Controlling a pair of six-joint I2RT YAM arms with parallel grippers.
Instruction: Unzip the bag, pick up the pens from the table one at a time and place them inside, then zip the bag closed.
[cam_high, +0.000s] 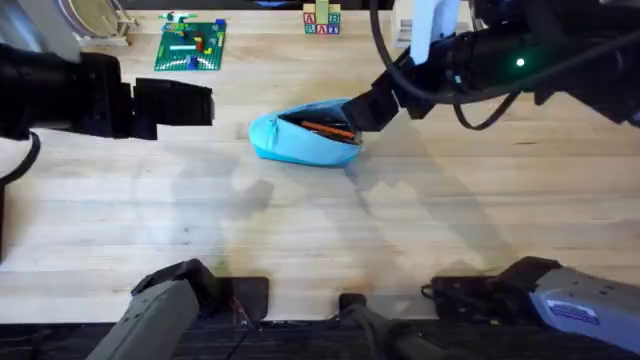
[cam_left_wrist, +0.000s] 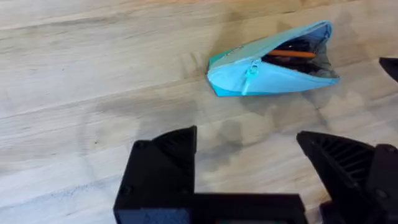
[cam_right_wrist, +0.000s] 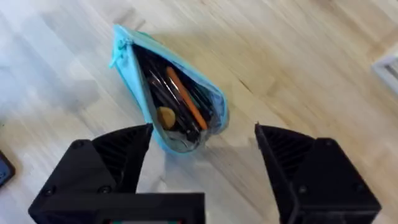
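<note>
A light blue fabric bag (cam_high: 305, 136) lies on its side near the middle of a pale wooden surface (cam_high: 320, 230), its zipper undone and its mouth gaping wide. Inside the opening, a slim orange pen (cam_high: 327, 128) rests among darker contents that are too shadowed to make out. In the left wrist view, the small teal pull tab (cam_left_wrist: 250, 70) sits on the bag's closed end, away from the gaping mouth. The right tool (cam_high: 362, 110) reaches in from the upper right and hovers just beside the open end of the bag; its wrist view shows both black fingers (cam_right_wrist: 124, 152) spread wide apart, holding nothing, with the open mouth of the bag between and just beyond them. The left tool (cam_high: 205, 103) hangs well apart from the bag, off to the left side of the surface, and its wrist view shows its fingers (cam_left_wrist: 168, 158) likewise spread wide and empty, with the bag lying farther off on bare wood. At the far edge of the surface sit a green building-brick plate (cam_high: 191, 46) with small coloured pieces and a stack of alphabet blocks (cam_high: 321, 20).
</note>
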